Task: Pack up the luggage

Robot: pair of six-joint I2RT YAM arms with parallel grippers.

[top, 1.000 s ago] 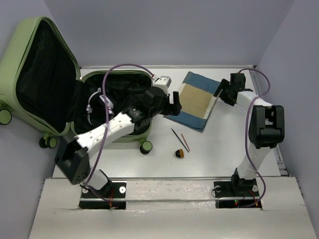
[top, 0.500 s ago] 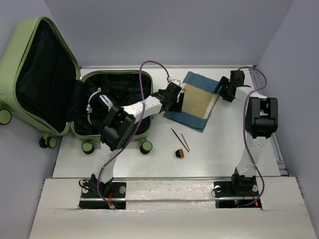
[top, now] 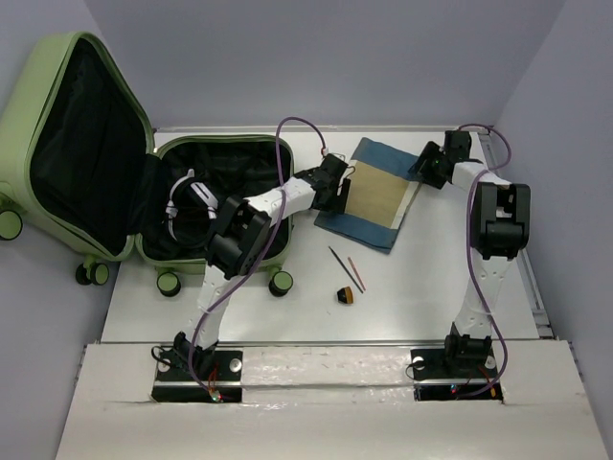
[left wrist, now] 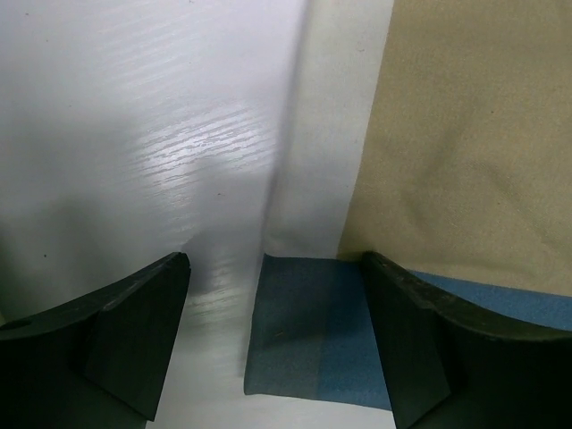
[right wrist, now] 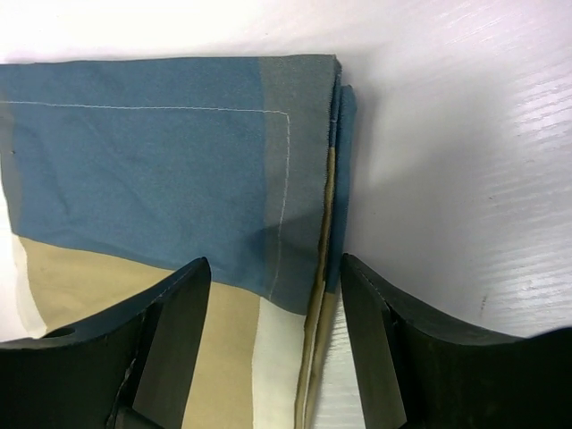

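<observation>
Gaping open at the table's [top: 431, 287] far-left corner, the luggage [top: 230, 142] sat w/ its lid [top: 21, 134] leaning out past the left edge, while L gripper [left wrist: 273, 295] hung w/ jaws wide apart over the folded cloth's [top: 374, 196] left edge & R gripper [right wrist: 275, 286], jaws also apart, straddled the cloth's far-right corner.

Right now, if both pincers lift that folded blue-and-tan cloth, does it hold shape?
Probably not: the folded cloth shows loose layers at its edge, so it likely sags between grips. Thin fabric, so likely light. Layers may splay, since nothing visibly binds them.
</observation>
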